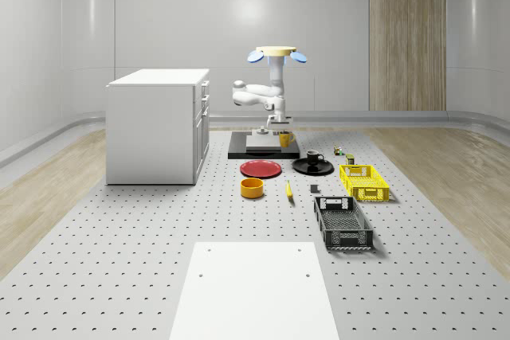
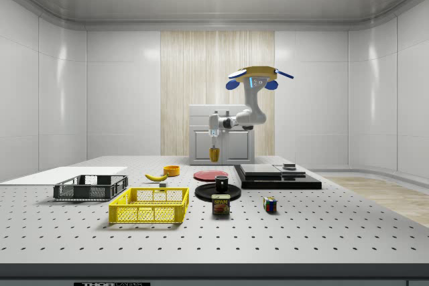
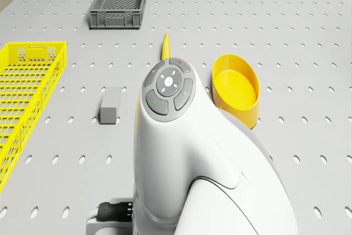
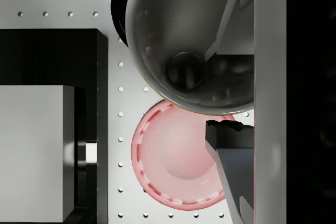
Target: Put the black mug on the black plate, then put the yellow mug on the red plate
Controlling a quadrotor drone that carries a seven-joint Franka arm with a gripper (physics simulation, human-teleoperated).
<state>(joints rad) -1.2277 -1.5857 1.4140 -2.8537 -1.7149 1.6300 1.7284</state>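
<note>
In the whole-scene view the drone (image 1: 276, 54) hovers above the far part of the bench (image 1: 119, 260), over the black slab (image 1: 264, 149) beyond the plates. Its arm hangs down to the gripper (image 1: 284, 134), which pinches the yellow mug (image 1: 284, 140) in the air, above the slab's near edge. The red plate (image 1: 261, 169) lies nearer the camera, bare. Just beside it, toward the view's right, the black mug (image 1: 314, 158) stands upright on the black plate (image 1: 312, 167).

In the side view the gripper (image 2: 214, 144) holds the yellow mug (image 2: 214, 154) well above the bench (image 2: 335, 232), roughly over the red plate (image 2: 210, 175). The black mug (image 2: 221, 183) sits on the black plate (image 2: 218, 193).

The drone view looks down past the arm at a yellow bowl (image 3: 236, 87) and a banana (image 3: 164, 46).

In the wrist view the mug's (image 4: 189, 40) rounded body sits close between the fingers (image 4: 231, 145), and the red plate (image 4: 176, 156) lies beneath it.
</note>
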